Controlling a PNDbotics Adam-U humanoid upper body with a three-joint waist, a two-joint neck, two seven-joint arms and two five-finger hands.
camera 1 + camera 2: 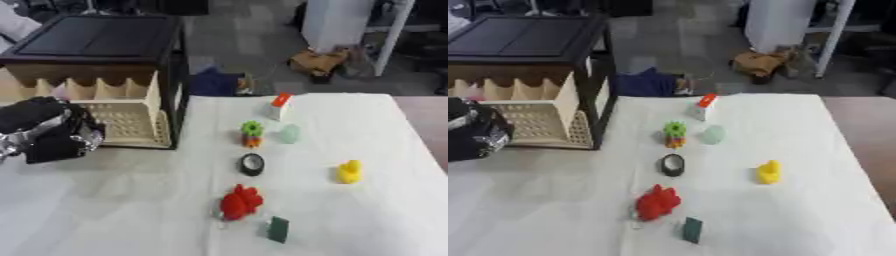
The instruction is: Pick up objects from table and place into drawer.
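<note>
1. Toys lie in a loose line down the middle of the white surface (105,210): a white block with a red top (278,106) nearest the far edge, then a green and orange gear toy (252,133) beside a pale green lump (289,133), a black ring (252,164), a red toy (241,202) and a dark green block (278,229) nearest the near edge.
2. A yellow duck (349,171) sits apart toward the right edge.
3. The open cream drawer (131,122) juts from a black cabinet (96,40) at the far left corner.
4. The left robot hand (48,131) hangs in front of the drawer; I cannot tell how its fingers stand.
</note>
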